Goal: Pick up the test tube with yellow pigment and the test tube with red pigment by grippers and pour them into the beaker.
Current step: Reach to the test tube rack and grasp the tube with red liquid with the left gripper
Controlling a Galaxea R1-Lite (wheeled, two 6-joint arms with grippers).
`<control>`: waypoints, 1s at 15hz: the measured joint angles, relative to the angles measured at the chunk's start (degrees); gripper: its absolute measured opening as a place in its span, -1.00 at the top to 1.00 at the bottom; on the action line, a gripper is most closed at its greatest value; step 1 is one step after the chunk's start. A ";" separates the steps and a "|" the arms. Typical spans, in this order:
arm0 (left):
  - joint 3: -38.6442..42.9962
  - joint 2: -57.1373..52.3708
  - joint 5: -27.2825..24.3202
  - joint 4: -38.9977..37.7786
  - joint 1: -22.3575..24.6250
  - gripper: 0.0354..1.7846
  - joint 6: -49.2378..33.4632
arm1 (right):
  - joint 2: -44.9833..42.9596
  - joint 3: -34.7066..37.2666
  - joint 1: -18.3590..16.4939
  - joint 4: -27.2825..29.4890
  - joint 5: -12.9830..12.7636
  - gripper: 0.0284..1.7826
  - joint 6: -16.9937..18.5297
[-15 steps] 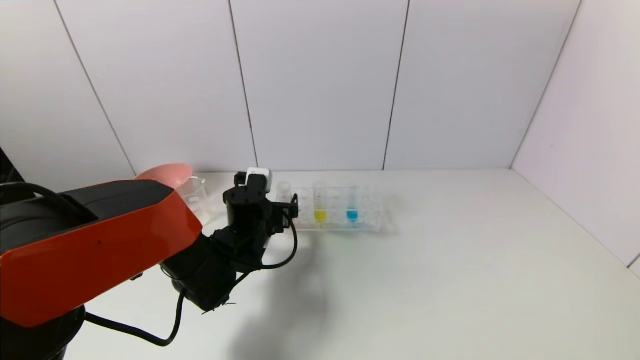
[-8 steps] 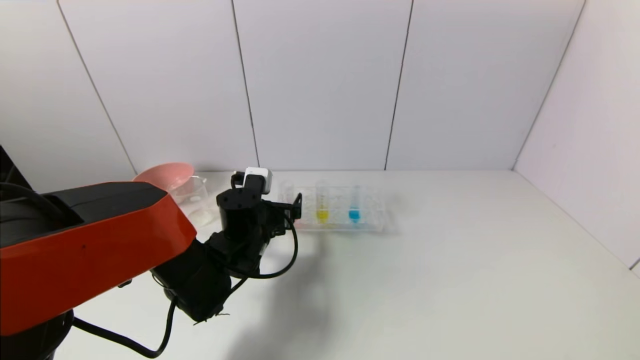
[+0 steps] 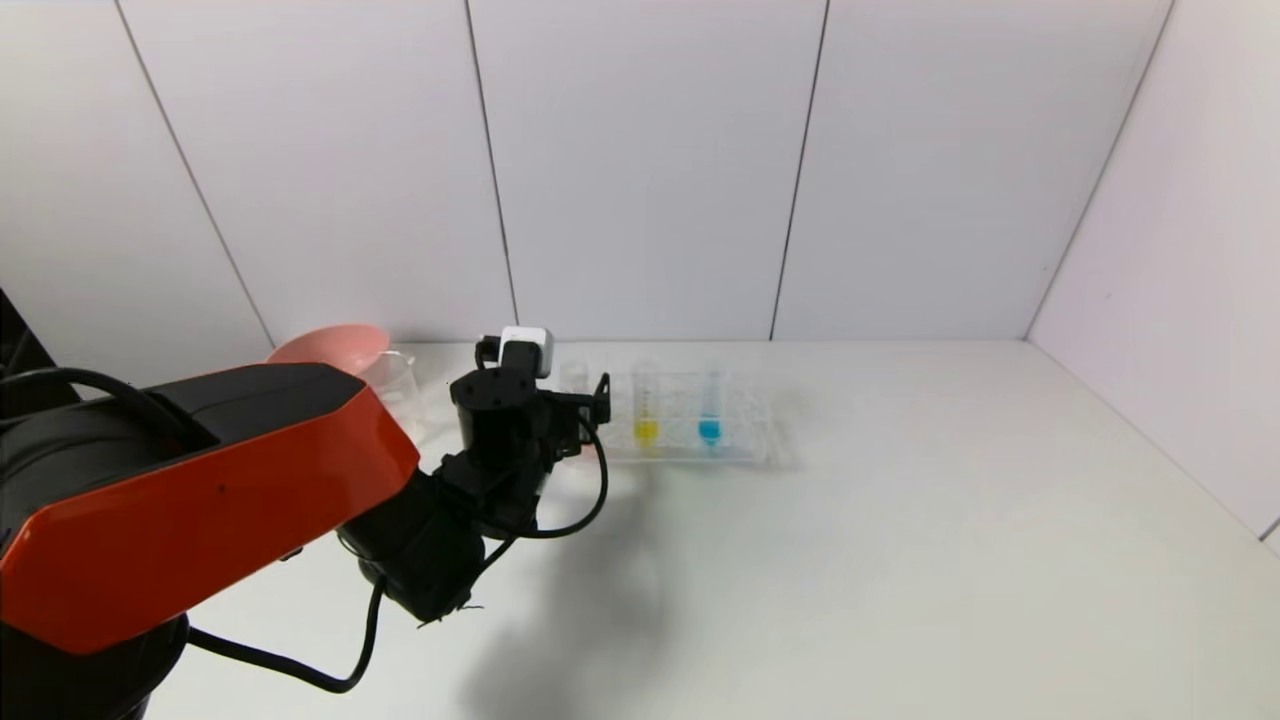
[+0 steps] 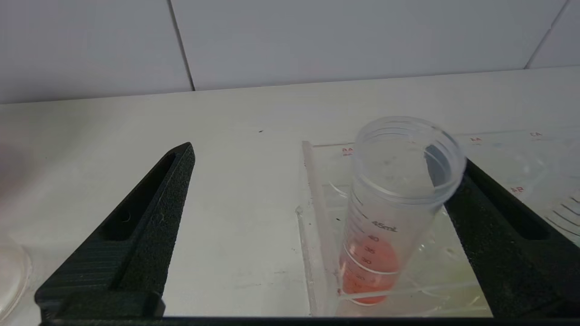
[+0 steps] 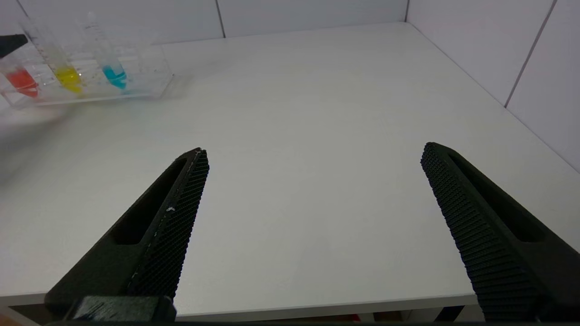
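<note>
Left gripper (image 4: 317, 181) spread wide around red tube (image 4: 389, 217), right of centre in left wrist frame, one finger touching rim. Tube upright in rack (image 4: 317, 235). Right gripper (image 5: 312, 190) parked, fingers apart.

The white table (image 3: 900, 520) carries a clear rack (image 3: 745, 440), beaker (image 3: 395, 385) and pink bowl (image 3: 330, 348).

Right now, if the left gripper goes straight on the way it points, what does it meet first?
Probably the test tube with red pigment: it stands in the clear rack between the open fingers of the left gripper, close to one finger. Whether they already touch I cannot tell.
</note>
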 joint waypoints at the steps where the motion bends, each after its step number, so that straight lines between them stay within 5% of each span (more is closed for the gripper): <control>1: -0.11 0.23 -0.02 -0.05 -0.16 -0.99 0.09 | 0.00 0.00 0.00 0.00 0.00 -0.92 0.02; 6: -0.66 1.02 -0.09 -0.13 -0.60 -0.78 0.16 | 0.00 0.00 0.00 0.00 0.00 -0.92 0.02; 12: -1.79 1.85 -0.17 -0.13 -0.95 0.33 0.16 | 0.00 0.00 0.00 0.00 0.00 -0.92 0.00; 15: -1.94 2.02 -0.22 -0.30 -1.15 0.51 0.13 | 0.00 0.00 0.00 -0.02 0.00 -0.92 0.02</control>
